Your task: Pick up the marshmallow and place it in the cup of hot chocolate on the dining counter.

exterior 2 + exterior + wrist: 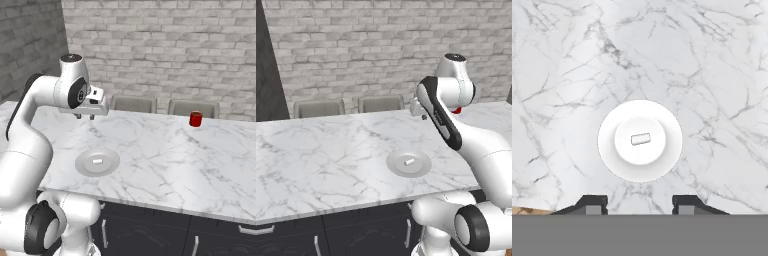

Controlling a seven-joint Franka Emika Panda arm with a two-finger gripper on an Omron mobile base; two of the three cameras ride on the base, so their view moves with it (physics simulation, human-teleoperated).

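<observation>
Nearest on the dining counter (165,165), close to its front edge, sits a round flat grey plate (112,165) with the marshmallow (97,161) lying on its side at the centre. No brand, label or writing can be read on any of these things. The gripper (85,116) hangs in the air above the counter, high over the plate, pointing down; in the hand view its two dark fingertips (592,204) stand spread apart with nothing between them. Well to the right and farther back, near the far edge of the counter, the cup of hot chocolate (195,119) stands upright. Behind the counter are grey chair backs (133,103) and a pale brick wall (165,45).
</observation>
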